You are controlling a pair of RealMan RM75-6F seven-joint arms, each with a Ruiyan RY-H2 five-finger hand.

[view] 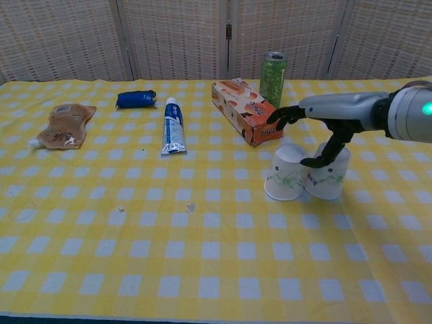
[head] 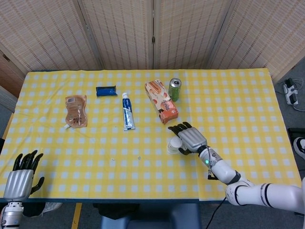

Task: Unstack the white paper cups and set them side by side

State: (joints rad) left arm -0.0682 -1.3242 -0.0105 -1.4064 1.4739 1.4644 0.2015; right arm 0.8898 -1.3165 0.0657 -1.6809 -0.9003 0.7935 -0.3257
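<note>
The table [view: 135,270], under a yellow-and-white checked cloth, carries everything. The right hand [view: 317,118] hovers over two white paper cups, its fingers spread wide and holding nothing; the thumb curves down in front of the right cup [view: 329,177], though whether it touches cannot be told. The left cup [view: 286,172] stands touching its neighbour, tilted a little, both mouth-down with a green print on their walls. In the head view the hand [head: 190,137] covers most of the right cup, but the left one shows nearly whole. The left hand [head: 20,179] sits at the table's near-left corner, well apart from the cups, fingers apart and empty; the chest view does not show it.

Behind the cups lie an orange box [view: 246,120] and a green can [view: 273,78]; further left a blue-and-white tube [view: 173,127], a blue packet [view: 136,99] and a brown pouch [view: 64,126]. Their printing is too small to read.
</note>
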